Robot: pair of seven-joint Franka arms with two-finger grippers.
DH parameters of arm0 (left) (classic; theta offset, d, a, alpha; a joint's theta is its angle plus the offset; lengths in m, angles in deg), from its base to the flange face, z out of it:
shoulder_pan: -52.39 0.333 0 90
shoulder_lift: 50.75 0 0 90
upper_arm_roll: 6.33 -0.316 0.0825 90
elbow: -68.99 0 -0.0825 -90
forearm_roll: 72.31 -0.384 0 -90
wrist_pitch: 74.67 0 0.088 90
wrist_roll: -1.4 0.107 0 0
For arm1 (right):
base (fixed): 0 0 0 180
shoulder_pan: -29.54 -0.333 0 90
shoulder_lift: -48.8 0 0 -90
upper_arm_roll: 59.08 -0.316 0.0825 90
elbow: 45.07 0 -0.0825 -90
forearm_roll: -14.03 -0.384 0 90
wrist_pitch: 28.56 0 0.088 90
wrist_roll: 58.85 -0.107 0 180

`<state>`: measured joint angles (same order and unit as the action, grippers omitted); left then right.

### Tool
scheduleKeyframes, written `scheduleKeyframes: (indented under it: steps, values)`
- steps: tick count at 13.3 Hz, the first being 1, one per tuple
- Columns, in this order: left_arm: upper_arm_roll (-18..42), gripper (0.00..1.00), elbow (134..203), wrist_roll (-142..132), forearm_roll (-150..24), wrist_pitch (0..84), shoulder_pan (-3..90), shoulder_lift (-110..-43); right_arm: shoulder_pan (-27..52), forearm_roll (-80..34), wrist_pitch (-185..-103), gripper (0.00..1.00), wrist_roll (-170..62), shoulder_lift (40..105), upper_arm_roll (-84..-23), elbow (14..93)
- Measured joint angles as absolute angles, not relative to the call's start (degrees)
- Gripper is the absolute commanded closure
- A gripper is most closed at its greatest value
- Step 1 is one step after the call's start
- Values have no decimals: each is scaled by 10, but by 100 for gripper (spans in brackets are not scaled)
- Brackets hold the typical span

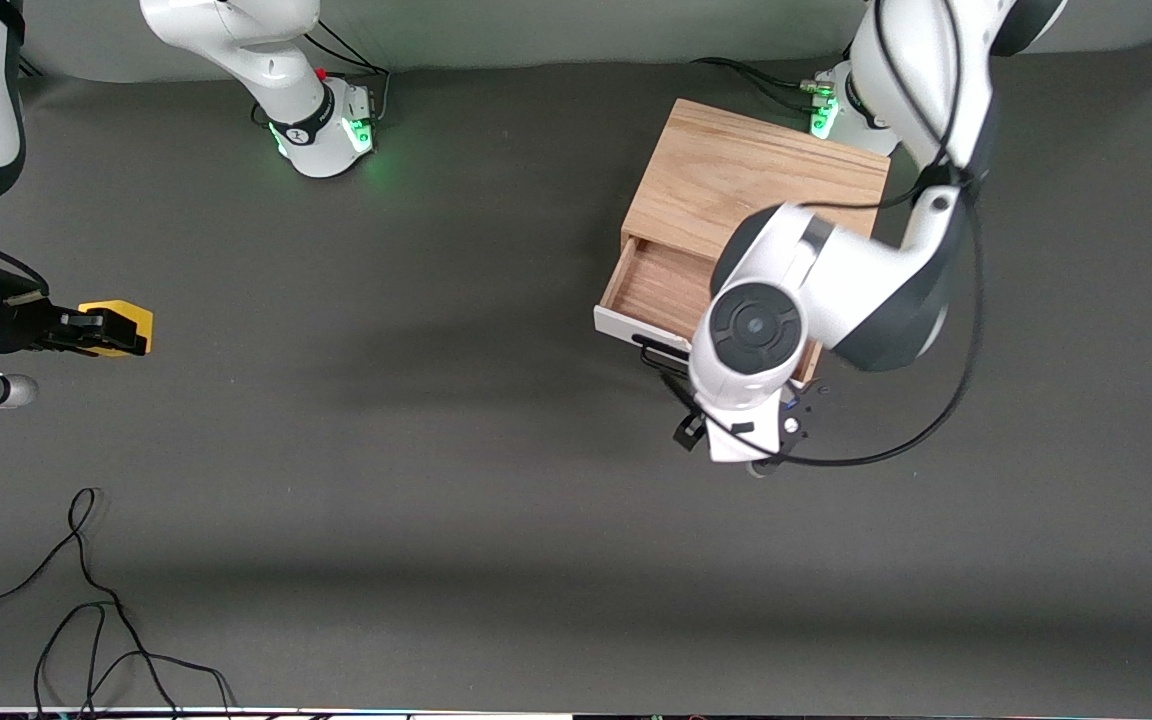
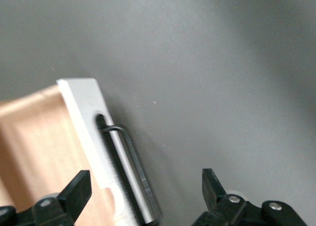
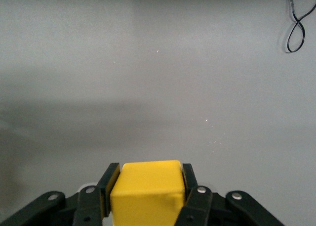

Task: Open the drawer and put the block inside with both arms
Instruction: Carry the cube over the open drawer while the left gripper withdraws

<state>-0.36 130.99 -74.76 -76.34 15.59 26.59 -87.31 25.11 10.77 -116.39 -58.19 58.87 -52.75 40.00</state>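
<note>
The light-oak cabinet [image 1: 756, 175] stands toward the left arm's end of the table. Its drawer [image 1: 656, 285] is pulled partly out, showing the wooden tray and white front panel [image 2: 81, 105]. My left gripper [image 1: 696, 415] is open just in front of the drawer, and its fingers [image 2: 74, 191] straddle the black bar handle [image 2: 133, 171] without touching it. My right gripper [image 1: 101, 330] is over the table at the right arm's end, shut on the yellow block [image 1: 121, 318]. The block [image 3: 146, 196] sits squarely between its pads.
A loose black cable [image 1: 86, 600] lies on the dark mat near the front camera at the right arm's end; it also shows in the right wrist view [image 3: 296, 23]. The arm bases [image 1: 326, 130] stand along the table's back edge.
</note>
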Motion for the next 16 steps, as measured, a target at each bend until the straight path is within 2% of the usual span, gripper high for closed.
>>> scheduleKeyframes:
  steps: [4,8,13,16]
  values:
    - [-8,1,1286,-507,-763,20,337,-785,225,108,-1163,69,-620,584,-529,401]
    - [-11,0,1295,-287,-763,-25,408,-715,159,108,-1162,69,-714,579,-531,405]
    - [-11,1,1378,-142,-760,17,478,-663,61,106,-1191,69,-871,579,-535,407]
    - [-9,1,1499,-124,-757,115,479,-595,-15,106,-1239,69,-985,592,-536,410]
